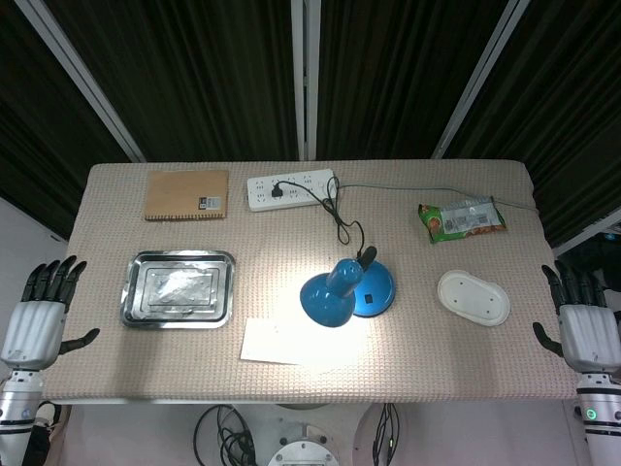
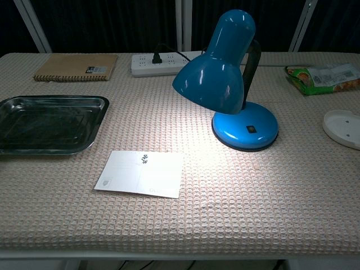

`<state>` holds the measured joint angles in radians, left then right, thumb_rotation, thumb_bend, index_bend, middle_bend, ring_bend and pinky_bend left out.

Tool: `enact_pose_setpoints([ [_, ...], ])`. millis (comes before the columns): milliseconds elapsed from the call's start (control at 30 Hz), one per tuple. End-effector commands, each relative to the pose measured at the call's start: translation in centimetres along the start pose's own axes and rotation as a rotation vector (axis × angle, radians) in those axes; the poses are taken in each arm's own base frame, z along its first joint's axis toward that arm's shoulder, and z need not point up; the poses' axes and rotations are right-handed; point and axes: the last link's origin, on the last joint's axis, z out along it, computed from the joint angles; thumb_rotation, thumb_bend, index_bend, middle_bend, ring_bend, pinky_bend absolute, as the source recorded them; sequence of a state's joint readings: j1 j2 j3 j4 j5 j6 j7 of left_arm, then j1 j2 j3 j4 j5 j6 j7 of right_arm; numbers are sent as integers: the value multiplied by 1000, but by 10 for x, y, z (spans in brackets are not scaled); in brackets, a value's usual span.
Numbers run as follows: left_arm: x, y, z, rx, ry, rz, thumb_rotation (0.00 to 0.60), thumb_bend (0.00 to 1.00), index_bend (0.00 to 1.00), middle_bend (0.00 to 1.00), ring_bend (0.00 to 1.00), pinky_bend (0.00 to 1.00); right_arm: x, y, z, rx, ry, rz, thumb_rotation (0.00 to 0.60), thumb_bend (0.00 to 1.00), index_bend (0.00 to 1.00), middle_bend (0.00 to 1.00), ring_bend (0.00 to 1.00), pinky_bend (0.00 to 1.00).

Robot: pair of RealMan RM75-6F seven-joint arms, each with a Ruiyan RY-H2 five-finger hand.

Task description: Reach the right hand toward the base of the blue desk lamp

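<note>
The blue desk lamp (image 1: 347,289) stands lit at the middle of the table (image 1: 485,369), its round base (image 2: 245,126) to the right of the shade. The right hand (image 1: 588,325) hovers at the table's right edge, fingers spread, holding nothing, well apart from the base. The left hand (image 1: 39,316) is at the left edge, also spread and empty. A white card (image 2: 142,173) lies near the lamp.

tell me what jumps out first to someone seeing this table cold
The blue desk lamp near the table's middle draws the eye: it is lit, its shade tilted down over a white card in a bright pool of light. Left of it sits a shiny metal tray. Both robot hands, left hand and right hand, wait open at the table's sides, holding nothing.
</note>
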<state>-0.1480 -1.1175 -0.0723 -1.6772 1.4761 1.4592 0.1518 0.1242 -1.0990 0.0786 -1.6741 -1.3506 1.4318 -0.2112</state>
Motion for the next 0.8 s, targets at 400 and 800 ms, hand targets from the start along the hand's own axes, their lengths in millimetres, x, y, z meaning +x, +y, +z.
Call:
enact_pose_setpoints([
  [400, 0, -3, -3, 3, 1, -12, 600, 37, 7, 0, 0, 0, 1, -9, -1, 33, 7, -3, 600, 215, 0, 0, 0, 0],
  [800, -3, -3, 0, 14, -17, -13, 600, 39, 7, 0, 0, 0, 1, -10, 4, 71, -36, -43, 600, 199, 0, 543, 485, 567],
])
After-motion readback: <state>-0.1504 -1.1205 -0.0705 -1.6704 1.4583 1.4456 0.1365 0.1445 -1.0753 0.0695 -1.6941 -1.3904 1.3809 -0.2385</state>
